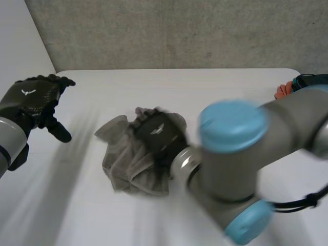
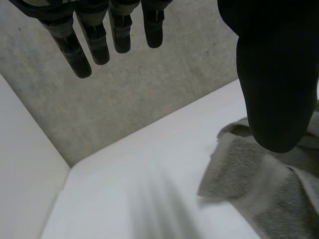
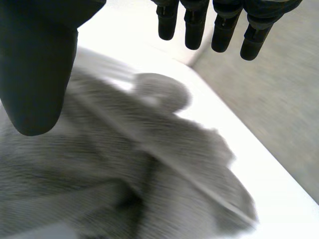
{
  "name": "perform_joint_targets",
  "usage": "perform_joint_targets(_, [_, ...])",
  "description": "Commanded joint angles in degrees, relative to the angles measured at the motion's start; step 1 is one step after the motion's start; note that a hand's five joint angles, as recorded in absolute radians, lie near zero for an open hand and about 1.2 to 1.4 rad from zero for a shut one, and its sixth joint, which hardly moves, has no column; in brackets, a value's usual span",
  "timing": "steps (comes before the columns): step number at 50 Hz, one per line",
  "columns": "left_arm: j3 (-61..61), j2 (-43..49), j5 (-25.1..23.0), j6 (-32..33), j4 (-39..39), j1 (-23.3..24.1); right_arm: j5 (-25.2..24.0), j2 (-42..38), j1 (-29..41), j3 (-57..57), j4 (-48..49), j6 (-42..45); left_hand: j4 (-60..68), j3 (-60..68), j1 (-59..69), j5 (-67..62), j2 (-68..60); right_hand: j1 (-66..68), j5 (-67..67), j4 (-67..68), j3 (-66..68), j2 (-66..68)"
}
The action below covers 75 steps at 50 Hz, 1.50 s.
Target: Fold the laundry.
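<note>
One cloth (image 1: 121, 160) (grey, crumpled), one table (image 1: 205, 87)

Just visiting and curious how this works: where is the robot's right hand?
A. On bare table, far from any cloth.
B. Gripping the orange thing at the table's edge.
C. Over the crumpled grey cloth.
C: the head view shows the right hand over the grey cloth mid-table, fingers straight; the left hand is off to the side.
</note>
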<state>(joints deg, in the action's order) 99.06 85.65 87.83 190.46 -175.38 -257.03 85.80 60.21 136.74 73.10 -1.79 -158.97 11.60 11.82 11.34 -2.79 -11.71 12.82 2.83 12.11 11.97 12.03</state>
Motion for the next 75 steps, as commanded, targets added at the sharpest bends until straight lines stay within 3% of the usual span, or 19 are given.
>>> perform_joint_targets(1, [2.5, -0.2, -2.8, -3.4, 1.0, 2.7, -5.4, 14.6, -15.3, 5.0, -7.2, -12.6, -1.6, -1.8, -1.3, 2.8, 1.7, -2.8, -2.8, -2.1, -2.0, -2.0])
perform_joint_targets(8, [1.4, 3.0, -3.3, -7.4, 2.8, 11.5, -13.2, 16.3, -25.4, 6.2, -10.0, -9.9, -1.6, -1.8, -1.3, 2.8, 1.7, -2.8, -2.8, -2.1, -2.0, -2.0])
perform_joint_targets(16, [-5.0, 17.5, 0.9, -11.9, 4.7, 20.3, -18.2, 2.8, -28.3, 2.9, -7.9, 2.5, -1.6, -1.8, -1.3, 2.8, 1.7, -2.8, -2.8, -2.1, -2.0, -2.0])
perform_joint_targets(23, [-11.3, 26.4, 6.7, -13.2, 5.0, 21.5, -21.6, -9.0, -26.9, -2.6, 3.7, 6.3, -1.6, -1.8, -1.3, 2.8, 1.7, -0.5, -0.5, 0.2, 0.4, 0.3])
perform_joint_targets(30, [-15.1, 31.9, 6.7, -13.9, 4.9, 22.8, -23.8, -18.8, -23.4, -11.9, 9.4, 3.2, 13.7, 13.5, 14.0, -12.5, -13.6, 1.0, 1.0, 1.8, 1.9, 1.8])
perform_joint_targets(33, [-15.6, 32.6, 7.4, -13.8, 4.2, 22.9, -23.4, -22.3, -21.5, -16.2, 9.4, 2.0, 35.7, 35.5, 36.0, -34.5, -35.6, 1.4, 1.4, 2.1, 2.2, 2.2])
perform_joint_targets(34, [-15.7, 32.5, 8.2, -13.6, 3.3, 22.7, -23.3, -23.1, -21.1, -17.2, 9.4, 1.9, 50.3, 50.0, 50.5, -49.1, -50.2, 2.2, 2.2, 2.9, 3.1, 3.0])
perform_joint_targets(38, [-15.8, 31.4, 10.0, -13.3, 0.8, 22.3, -22.3, -27.3, -20.4, -22.2, 9.3, 1.7, 68.3, 68.1, 68.6, -67.2, -68.2, 12.6, 12.6, 13.3, 13.5, 13.4])
perform_joint_targets(41, [-16.3, 30.7, 10.6, -12.1, -0.3, 21.8, -20.6, -30.4, -20.0, -26.5, 9.3, 1.6, 68.4, 68.2, 68.7, -67.2, -68.3, 49.4, 49.4, 50.1, 50.2, 50.2])
perform_joint_targets(42, [-16.8, 30.4, 10.7, -10.7, -1.2, 21.3, -19.2, -31.7, -19.9, -29.0, 9.4, 1.7, 68.4, 68.2, 68.7, -67.2, -68.3, 67.0, 67.0, 67.7, 67.9, 67.8])
perform_joint_targets(46, [-21.0, 29.8, 11.0, -4.5, -4.6, 19.0, -14.4, -33.0, -19.7, -35.7, 10.2, 1.6, 68.4, 68.2, 68.7, -67.2, -68.3, 67.2, 67.2, 67.9, 68.0, 68.0])
perform_joint_targets(53, [-32.7, 26.9, 9.2, 5.1, -15.9, 14.8, -9.2, -27.7, -19.3, -42.8, 18.2, -3.4, 68.4, 68.2, 68.7, -67.2, -68.3, 67.2, 67.2, 67.9, 68.0, 68.0])
perform_joint_targets(58, [-37.9, 21.9, 1.5, 6.9, -32.6, 12.1, -0.8, -15.9, -19.1, -38.3, 33.0, -6.2, 68.4, 68.2, 68.7, -67.2, -68.3, 67.2, 67.2, 67.9, 68.0, 68.0])
perform_joint_targets(62, [-38.4, 19.5, -2.5, 6.3, -40.7, 10.9, 0.6, -7.7, -19.2, -32.3, 38.4, -5.0, 68.4, 68.2, 68.7, -67.2, -68.3, 67.2, 67.2, 67.9, 68.0, 68.0])
perform_joint_targets(68, [-33.4, 18.1, -3.5, 6.1, -38.7, 7.0, -1.8, 2.6, -19.5, -19.2, 36.9, -3.9, 68.4, 68.2, 68.7, -67.2, -68.3, 67.2, 67.2, 67.9, 68.0, 68.0])
perform_joint_targets(75, [-13.8, 14.6, -4.6, 4.3, -37.7, 3.2, -5.4, 11.9, -19.1, 4.0, 31.9, -2.5, 68.4, 68.2, 68.7, -67.2, -68.3, 67.2, 67.2, 67.9, 68.0, 68.0])
